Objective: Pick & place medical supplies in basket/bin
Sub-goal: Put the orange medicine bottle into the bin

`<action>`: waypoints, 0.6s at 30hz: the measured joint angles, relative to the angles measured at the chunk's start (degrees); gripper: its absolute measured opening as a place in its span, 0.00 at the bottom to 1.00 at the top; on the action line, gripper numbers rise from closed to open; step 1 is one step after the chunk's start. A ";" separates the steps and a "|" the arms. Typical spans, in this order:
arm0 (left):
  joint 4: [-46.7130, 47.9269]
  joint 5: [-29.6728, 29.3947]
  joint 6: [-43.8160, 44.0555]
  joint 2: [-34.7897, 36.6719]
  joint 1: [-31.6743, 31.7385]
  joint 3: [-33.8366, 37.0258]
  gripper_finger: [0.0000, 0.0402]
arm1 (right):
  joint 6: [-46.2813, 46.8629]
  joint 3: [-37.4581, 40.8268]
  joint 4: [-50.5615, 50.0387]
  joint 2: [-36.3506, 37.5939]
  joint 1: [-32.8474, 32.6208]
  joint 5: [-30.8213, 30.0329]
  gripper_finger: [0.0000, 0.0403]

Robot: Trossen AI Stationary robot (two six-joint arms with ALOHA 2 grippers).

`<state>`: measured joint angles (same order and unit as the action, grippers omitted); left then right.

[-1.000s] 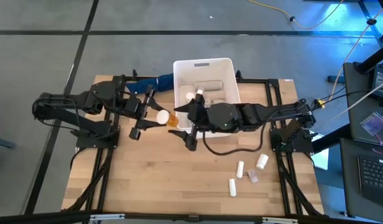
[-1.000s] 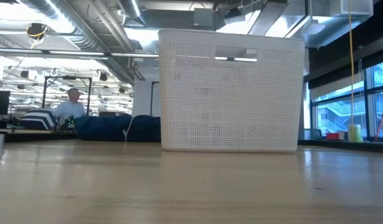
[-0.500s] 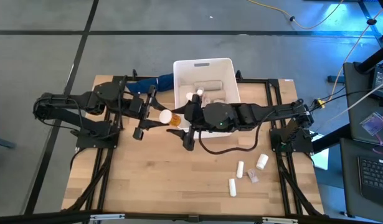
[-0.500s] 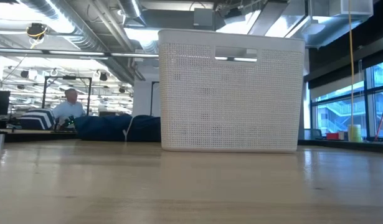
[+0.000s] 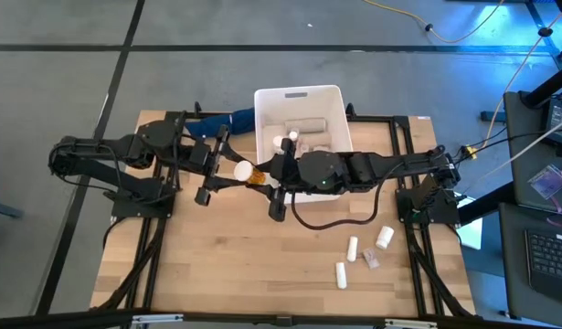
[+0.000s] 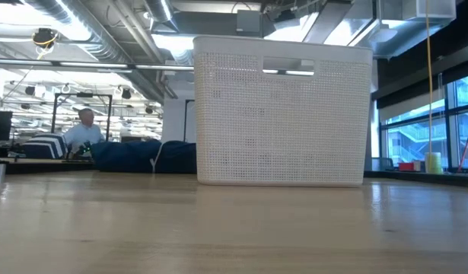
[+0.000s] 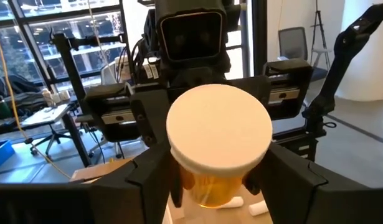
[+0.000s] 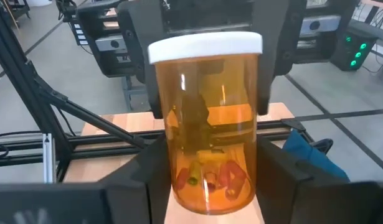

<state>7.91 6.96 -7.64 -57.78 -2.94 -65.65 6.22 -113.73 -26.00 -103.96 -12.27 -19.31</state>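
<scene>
An orange pill bottle (image 5: 253, 173) with a white cap hangs in the air just left of the white basket (image 5: 299, 95), between my two grippers. My left gripper (image 5: 233, 172) comes from the table's left and is opening at the bottle's cap end. My right gripper (image 5: 266, 175) comes from the right and is shut on its base end. The bottle holds a few small pills (image 8: 210, 174). Inside the basket lie a beige roll (image 5: 303, 126) and white items (image 5: 290, 139). The low view shows the basket (image 6: 283, 114) but neither gripper. My left gripper is opening its two fingers at the orange wall just below the white cap (image 7: 203, 186). The fingers run level from the table's left, across the bottle. The bottle is roughly upright, cap up, clear of the table. My right gripper pinches the bottle's lower body near its base (image 8: 207, 180) between its two fingers (image 8: 275, 177). They run nearly level from the table's right, across the bottle, opposite the left fingers (image 8: 269, 68).
A dark blue cloth (image 5: 227, 119) lies left of the basket at the far edge. Near the right front lie white bottles (image 5: 384, 238), white tubes (image 5: 353, 247) (image 5: 341, 272) and a small grey pack (image 5: 372, 260). Bare wood spreads across the table's near half.
My left gripper has carried the bottle a little toward the table's right, toward my right gripper. My right gripper's fingers, wide apart a second ago, have shut on the bottle's base end. The bottle stays roughly upright and clear of the table.
</scene>
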 joint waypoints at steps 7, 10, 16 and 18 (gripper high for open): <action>2.26 0.27 0.29 0.02 0.02 0.00 0.59 | 1.11 0.00 0.00 0.00 0.00 0.00 0.43; 4.34 0.27 1.13 0.12 0.02 0.00 0.62 | 1.09 0.00 -0.64 0.00 0.00 0.00 0.43; 10.34 0.14 2.77 1.25 0.00 -0.02 0.67 | 2.88 0.00 -5.85 0.00 0.00 0.02 0.43; 12.10 0.03 4.07 1.27 0.04 -0.02 0.67 | 4.01 0.00 -7.28 0.00 0.00 0.06 0.43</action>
<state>20.02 6.98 -3.57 -56.51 -2.90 -65.67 10.22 -113.73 -33.28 -103.96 -12.27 -19.25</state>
